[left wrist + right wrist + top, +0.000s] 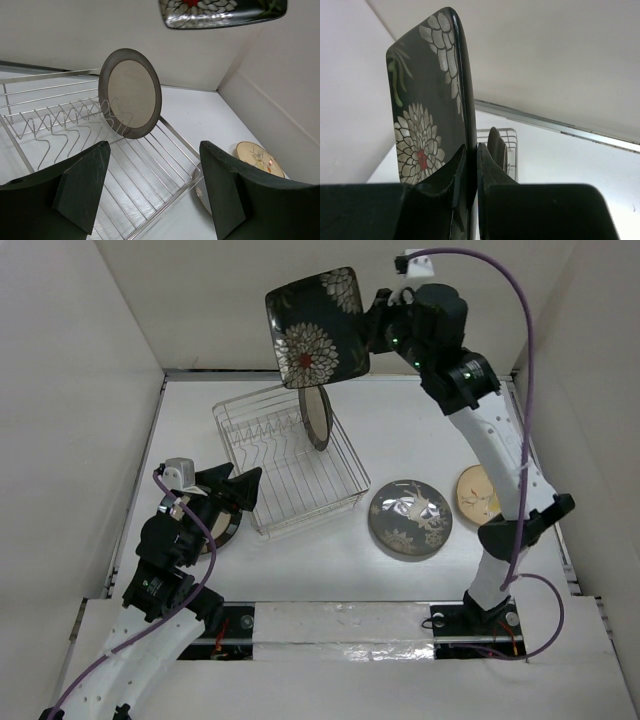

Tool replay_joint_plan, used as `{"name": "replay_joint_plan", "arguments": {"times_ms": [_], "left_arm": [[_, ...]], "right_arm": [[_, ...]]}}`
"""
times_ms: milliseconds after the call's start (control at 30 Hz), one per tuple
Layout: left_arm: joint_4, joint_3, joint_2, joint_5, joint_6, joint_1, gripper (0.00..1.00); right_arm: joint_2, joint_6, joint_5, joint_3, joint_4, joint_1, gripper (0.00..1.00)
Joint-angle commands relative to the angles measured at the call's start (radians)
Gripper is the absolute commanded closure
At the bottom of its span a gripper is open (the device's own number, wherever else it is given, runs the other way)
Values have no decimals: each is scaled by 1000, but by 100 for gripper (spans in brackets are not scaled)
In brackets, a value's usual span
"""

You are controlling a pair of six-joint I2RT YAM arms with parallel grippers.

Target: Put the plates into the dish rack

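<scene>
Right hand [370, 328]: clamped on the edge of dark square plate [315, 325], held aloft over far side of dish rack [270, 440] | Left hand [243, 476]: spread wide, holding nothing, at rack's near-left corner | Dark-rimmed plate [316, 418]: upright in rack | Grey floral plate [410, 518], tan plate [472, 492]: flat on table [420, 430], right of rack

Glossy glazed square plate [318, 327]; shiny metal wire dish rack [290, 465].

We count five plates, one square plate [315, 325] and four round plates [411, 518]; one dish rack [310, 485]; two arms [500, 450].
</scene>
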Motion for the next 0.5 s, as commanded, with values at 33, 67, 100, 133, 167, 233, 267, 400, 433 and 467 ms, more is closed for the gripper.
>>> {"name": "replay_joint_plan", "arguments": {"times_ms": [33, 67, 100, 133, 167, 233, 267, 400, 433, 467], "left_arm": [[35, 16, -20, -10, 13, -6, 30], [37, 18, -22, -16, 13, -6, 30], [37, 18, -20, -20, 14, -6, 30], [34, 18, -19, -21, 14, -6, 30], [29, 18, -17, -17, 13, -6, 30], [30, 15, -31, -11, 14, -6, 30], [35, 16, -32, -16, 14, -6, 30], [30, 16, -28, -11, 14, -6, 30], [30, 15, -32, -10, 14, -6, 30], [37, 15, -35, -8, 14, -6, 30]], "right_arm": [[127, -55, 201, 244, -8, 121, 100], [158, -61, 221, 286, -45, 138, 100], [186, -74, 240, 322, -57, 154, 100], [230, -77, 269, 373, -67, 167, 100], [246, -81, 287, 381, -64, 193, 100], [261, -89, 342, 372, -47, 220, 100], [273, -95, 358, 355, -31, 238, 100], [315, -118, 439, 350, -36, 250, 100], [321, -123, 467, 344, -36, 261, 100], [327, -127, 482, 341, -36, 261, 100]]}}
